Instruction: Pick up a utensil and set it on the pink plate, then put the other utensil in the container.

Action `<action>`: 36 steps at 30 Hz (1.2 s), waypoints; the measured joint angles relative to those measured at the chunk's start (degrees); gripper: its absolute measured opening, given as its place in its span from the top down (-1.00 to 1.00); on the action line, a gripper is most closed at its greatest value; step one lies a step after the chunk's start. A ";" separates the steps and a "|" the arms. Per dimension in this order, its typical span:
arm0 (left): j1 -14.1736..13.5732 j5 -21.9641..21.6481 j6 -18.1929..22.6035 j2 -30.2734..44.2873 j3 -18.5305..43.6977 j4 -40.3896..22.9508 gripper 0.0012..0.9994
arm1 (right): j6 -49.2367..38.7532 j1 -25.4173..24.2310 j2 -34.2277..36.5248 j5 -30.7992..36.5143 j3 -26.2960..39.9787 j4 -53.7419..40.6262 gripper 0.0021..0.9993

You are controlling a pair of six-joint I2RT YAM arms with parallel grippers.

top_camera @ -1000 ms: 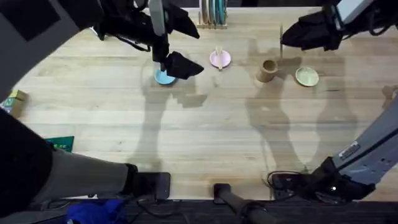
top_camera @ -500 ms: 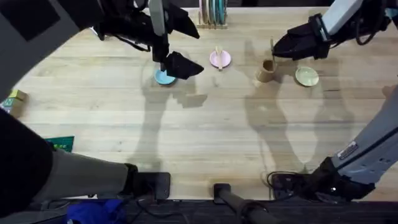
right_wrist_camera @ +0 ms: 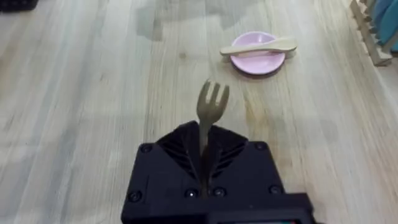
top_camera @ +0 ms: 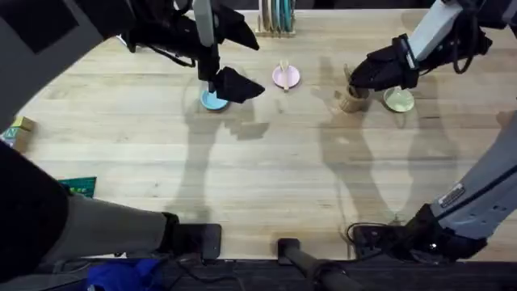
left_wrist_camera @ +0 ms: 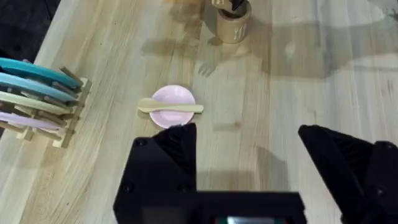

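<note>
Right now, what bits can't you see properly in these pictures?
- Cup: overhead, the right gripper covers its mouth, so the fork's lower end is hidden.
- Fork: right wrist view, its handle vanishes between the black fingers.
- Blue plate: overhead, the left gripper hides part.
- Plate rack: left wrist view, cut off by the edge.

The table (top_camera: 266,153) is pale planked wood with visible grain and a soft satin sheen, and the wooden fork (right_wrist_camera: 210,106), the plain utensil (right_wrist_camera: 261,46) and the container (left_wrist_camera: 233,23) look like the same light, unpainted, matt wood — the container a shade more tan. The pink plate (right_wrist_camera: 249,62) is smooth and matt, plastic-looking. Both grippers — left (left_wrist_camera: 249,162) and right (right_wrist_camera: 205,158) — are matt black plastic, the right one's housing set with small shiny screw heads.
</note>
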 joint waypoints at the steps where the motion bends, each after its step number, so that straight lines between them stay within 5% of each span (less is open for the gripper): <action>1: 0.00 0.00 0.00 0.02 0.01 0.00 -0.99 | 0.01 0.00 0.01 0.03 0.00 0.02 0.94; 11: 0.00 0.00 0.00 0.02 0.00 -0.02 -0.99 | 0.03 0.00 0.00 0.39 0.00 0.01 0.92; 15: 0.00 0.00 0.00 0.02 0.00 0.00 -0.99 | 0.00 0.00 0.00 0.42 0.00 0.00 0.51; 20: 0.00 0.00 0.00 0.01 0.00 0.00 -0.99 | -0.09 0.00 0.00 0.62 0.00 0.01 -0.87; 21: 0.00 0.00 0.00 0.02 0.00 -0.02 -0.99 | -0.19 0.00 0.02 0.66 0.00 0.04 -0.96; 29: 0.00 0.00 0.00 0.01 0.02 -0.01 -0.99 | -0.21 -0.02 0.00 0.78 0.67 -5.45 -1.00; 36: 0.00 0.00 0.00 0.00 0.00 -0.02 -0.99 | -0.20 -0.43 -0.11 0.85 7.97 -12.75 -1.00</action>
